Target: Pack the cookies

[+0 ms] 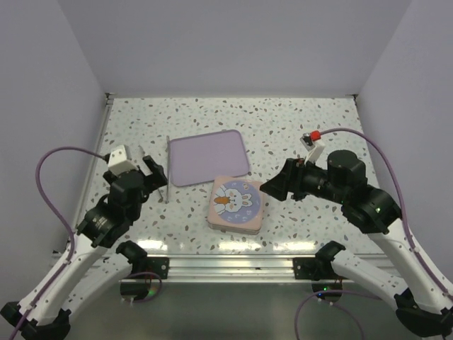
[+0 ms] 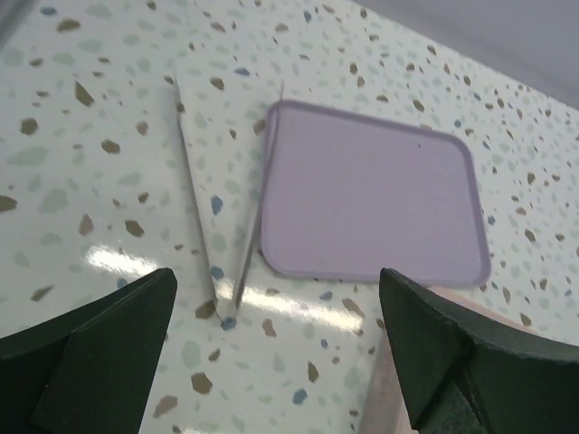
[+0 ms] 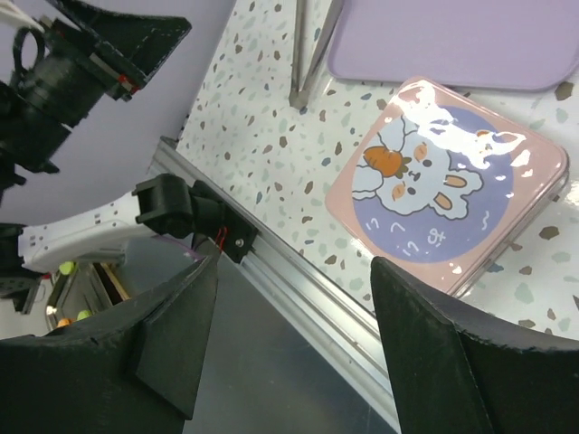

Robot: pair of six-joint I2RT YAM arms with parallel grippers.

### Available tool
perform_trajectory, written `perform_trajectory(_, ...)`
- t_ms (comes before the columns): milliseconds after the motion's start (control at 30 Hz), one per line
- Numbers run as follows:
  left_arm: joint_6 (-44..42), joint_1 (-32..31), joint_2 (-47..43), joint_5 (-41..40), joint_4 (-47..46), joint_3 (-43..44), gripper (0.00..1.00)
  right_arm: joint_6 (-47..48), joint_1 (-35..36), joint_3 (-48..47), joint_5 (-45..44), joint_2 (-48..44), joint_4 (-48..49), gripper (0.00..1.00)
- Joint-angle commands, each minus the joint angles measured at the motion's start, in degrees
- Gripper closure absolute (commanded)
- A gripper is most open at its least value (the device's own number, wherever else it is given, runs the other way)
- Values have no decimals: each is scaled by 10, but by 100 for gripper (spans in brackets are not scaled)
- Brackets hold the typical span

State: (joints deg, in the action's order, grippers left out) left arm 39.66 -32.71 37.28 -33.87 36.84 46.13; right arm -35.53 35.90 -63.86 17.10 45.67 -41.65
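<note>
No cookies show in any view. A square pink tin (image 1: 237, 203) with a cartoon rabbit lid lies shut near the table's front middle; it also shows in the right wrist view (image 3: 448, 185). My left gripper (image 1: 152, 170) is open and empty, left of the tin, above the table (image 2: 276, 298). My right gripper (image 1: 272, 188) is open and empty, just right of the tin, pointing left toward it.
An empty lilac tray (image 1: 208, 157) lies behind the tin, also in the left wrist view (image 2: 371, 199). Shiny metal tweezers (image 1: 165, 180) lie along the tray's left side (image 2: 231, 217). An aluminium rail (image 1: 226, 265) runs along the front edge. White walls enclose three sides.
</note>
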Motion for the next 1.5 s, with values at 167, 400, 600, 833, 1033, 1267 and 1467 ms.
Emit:
perform_trajectory(167, -220, -2, -168, -189, -296, -258, 0, -2, 0, 6, -54, -31, -28, 26)
perform_trajectory(400, -327, 1, -172, -218, -567, -454, 0, -8, 0, 22, -145, -33, -34, 22)
perform_trajectory(600, -321, 38, -63, -164, -723, -504, 0, 19, 0, 51, -181, -66, 9, 11)
perform_trajectory(833, -346, 228, 164, 35, -917, -477, 0, 29, 0, 80, -204, -84, 24, 3)
perform_trajectory(1033, -390, 286, 315, 108, -1058, -431, 0, 37, 0, 71, -212, -53, 17, 2)
perform_trajectory(1267, -402, 311, 384, 237, -1018, -356, 1, 41, 0, 72, -216, -37, 24, 1)
perform_trajectory(1467, -373, 316, 488, 245, -1240, -414, 0, 38, 0, 76, -215, -21, 39, 1)
